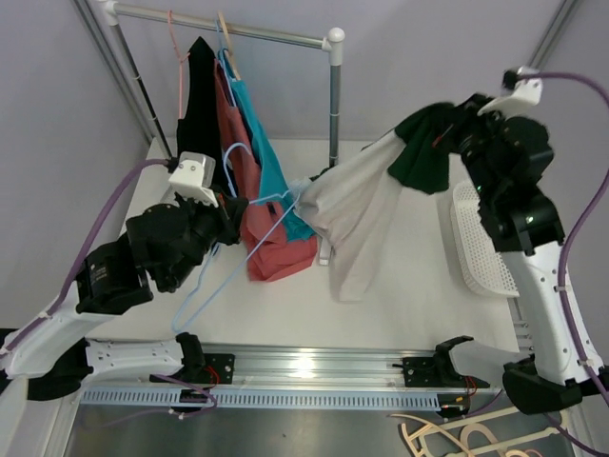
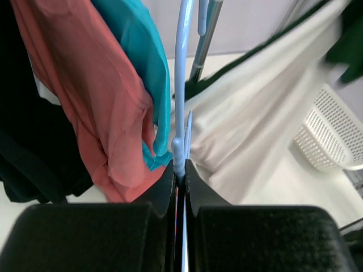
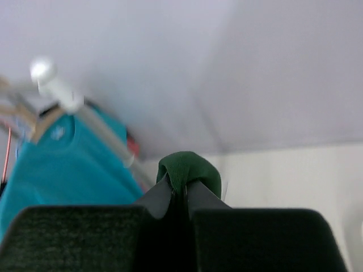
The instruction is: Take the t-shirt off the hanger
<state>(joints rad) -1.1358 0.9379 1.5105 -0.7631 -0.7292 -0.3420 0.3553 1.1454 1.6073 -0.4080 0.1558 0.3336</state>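
Under the clothes rail (image 1: 238,31) sits the white table (image 1: 409,305); the rail stands at its far left corner, crossbar running left to right.

T-shirt (image 1: 357,205): white body, dark green trim. It's off the rail, strung in the air in front of and to the right of the rail's right post. One end is bunched at the hanger's shoulder and the other is lifted high, further right of the rail. The lower edge droops toward the table.

On the rail's crossbar: black garment (image 1: 200,95) leftmost, coral one (image 1: 271,252) next, teal one (image 1: 266,152) just beside it. All three hang below the bar.

White perforated basket (image 1: 476,248): well right of the rail, near the right arm.

Hanger (image 1: 228,262): light blue, thin, off the rail. It's tilted in front of the hung garments, far shoulder tucked into the t-shirt.

Left gripper (image 1: 238,211): in front of the rail, below the crossbar. Jaws are pinched tight on the hanger, and the wrist view shows its bar rising straight out from between the fingers (image 2: 164,187).

Right gripper (image 1: 447,133): right of the rail's right post. Jaws are clamped on a fold of the t-shirt's green fabric, which pokes out above the fingertips in the wrist view.
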